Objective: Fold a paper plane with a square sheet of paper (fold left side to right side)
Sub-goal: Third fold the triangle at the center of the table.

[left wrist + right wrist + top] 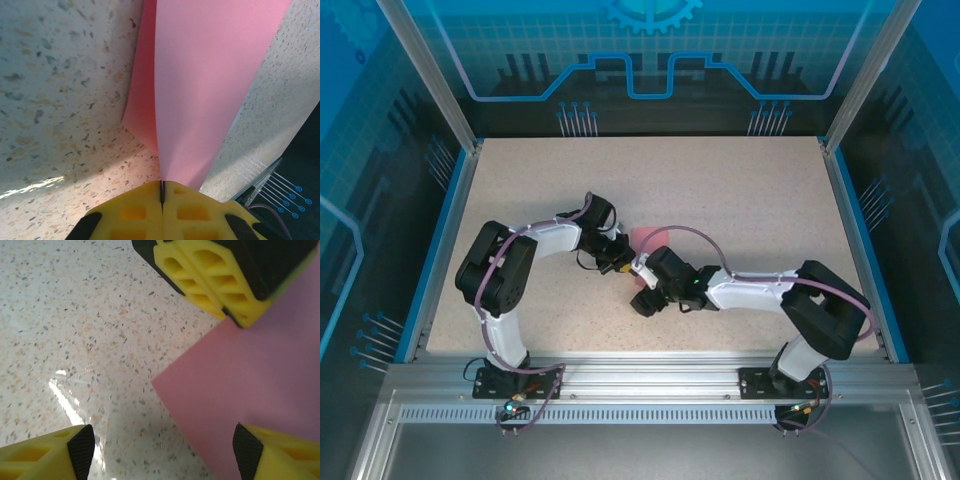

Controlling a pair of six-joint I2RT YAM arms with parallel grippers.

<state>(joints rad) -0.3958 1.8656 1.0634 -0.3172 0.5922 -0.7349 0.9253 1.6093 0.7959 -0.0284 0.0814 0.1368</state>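
Bottom centre: left gripper (162,186) pinching paper (210,90), seemingly doubled over. Bottom corners: right gripper (162,452) spread wide, paper's corner between.

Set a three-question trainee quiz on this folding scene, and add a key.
1. True or false: the left tool is shut on the paper.
2. Pick one. The right tool is: A) open; B) shut on the paper; C) shut on nothing.
3. Fill in: the paper's colour is ____.
Key: 1 true; 2 A; 3 pink.
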